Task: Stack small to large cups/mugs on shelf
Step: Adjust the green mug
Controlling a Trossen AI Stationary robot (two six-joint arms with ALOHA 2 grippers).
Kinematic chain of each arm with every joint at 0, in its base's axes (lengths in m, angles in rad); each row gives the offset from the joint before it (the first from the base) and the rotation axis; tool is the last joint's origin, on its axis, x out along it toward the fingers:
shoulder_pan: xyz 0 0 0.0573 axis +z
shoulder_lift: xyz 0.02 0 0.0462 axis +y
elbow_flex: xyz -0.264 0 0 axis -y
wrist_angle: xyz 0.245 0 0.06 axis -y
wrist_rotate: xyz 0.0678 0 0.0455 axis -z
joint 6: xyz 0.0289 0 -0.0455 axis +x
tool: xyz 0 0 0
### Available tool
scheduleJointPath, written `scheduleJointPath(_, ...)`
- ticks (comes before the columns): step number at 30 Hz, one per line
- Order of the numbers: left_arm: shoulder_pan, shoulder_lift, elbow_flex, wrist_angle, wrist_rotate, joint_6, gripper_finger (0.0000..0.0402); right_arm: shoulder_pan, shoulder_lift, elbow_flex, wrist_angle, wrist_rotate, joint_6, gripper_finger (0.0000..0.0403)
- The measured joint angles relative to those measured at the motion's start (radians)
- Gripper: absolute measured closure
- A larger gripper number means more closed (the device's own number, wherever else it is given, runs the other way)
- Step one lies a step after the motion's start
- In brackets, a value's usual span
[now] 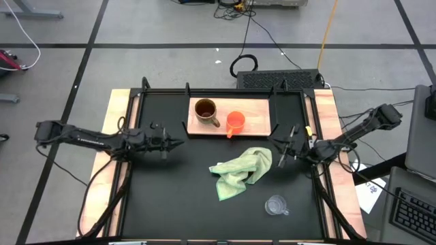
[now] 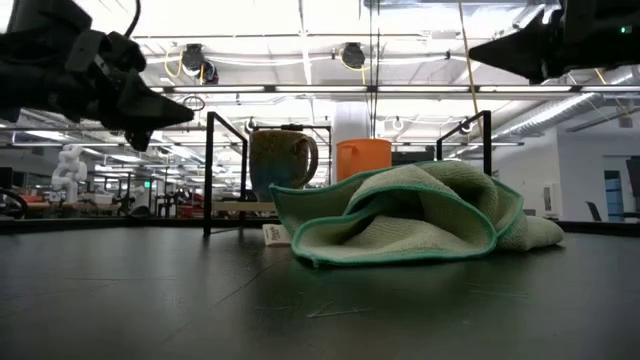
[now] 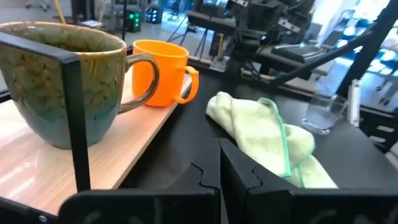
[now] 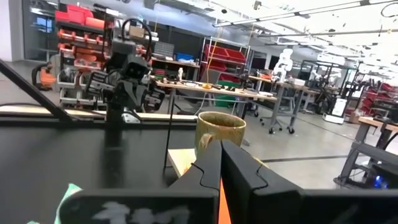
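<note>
Black table, shelf (image 1: 255, 126) — brown mug (image 1: 206, 110), orange cup (image 1: 236, 122), both grippers closed, empty.

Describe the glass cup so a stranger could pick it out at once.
Start at the wooden shelf at the back of the black table, then come forward past the crumpled green cloth. The clear glass cup stands alone beyond the cloth, off the shelf, and is see-through, unlike the brown mug and orange cup.

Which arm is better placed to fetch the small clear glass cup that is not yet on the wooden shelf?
Probably the right. The small clear glass cup stands on the table's right half, beyond the green cloth, nearer the right gripper than the left gripper. Both grippers are shut and empty.
</note>
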Motion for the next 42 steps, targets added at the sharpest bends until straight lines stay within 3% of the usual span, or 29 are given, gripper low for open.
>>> scheduleJointPath(4,-0.024,0.141,0.080,0.030,-0.061,0.001,0.0401,0.000,0.001,-0.006,-0.001,0.000,0.008,0.0403)
scheduleJointPath(10,-0.036,0.332,0.249,-0.003,-0.064,0.091,0.0389,0.000,0.004,-0.006,-0.013,-0.002,0.014,0.0403)
scheduleJointPath(22,-0.028,0.433,0.742,-0.734,-0.062,0.290,0.0273,0.000,0.004,-0.006,-0.116,-0.054,0.133,0.0403)
scheduleJointPath(27,0.003,0.464,0.897,-0.965,-0.025,0.408,0.0225,0.000,0.004,-0.006,-0.112,-0.054,0.126,0.0403)
scheduleJointPath(34,0.070,0.528,1.036,-1.125,0.032,0.570,0.0182,0.000,0.004,-0.005,-0.113,-0.057,0.130,0.0403)
scheduleJointPath(42,0.155,0.600,1.097,-1.188,0.119,0.716,0.0178,0.000,0.004,-0.005,-0.113,-0.079,0.131,0.0403)
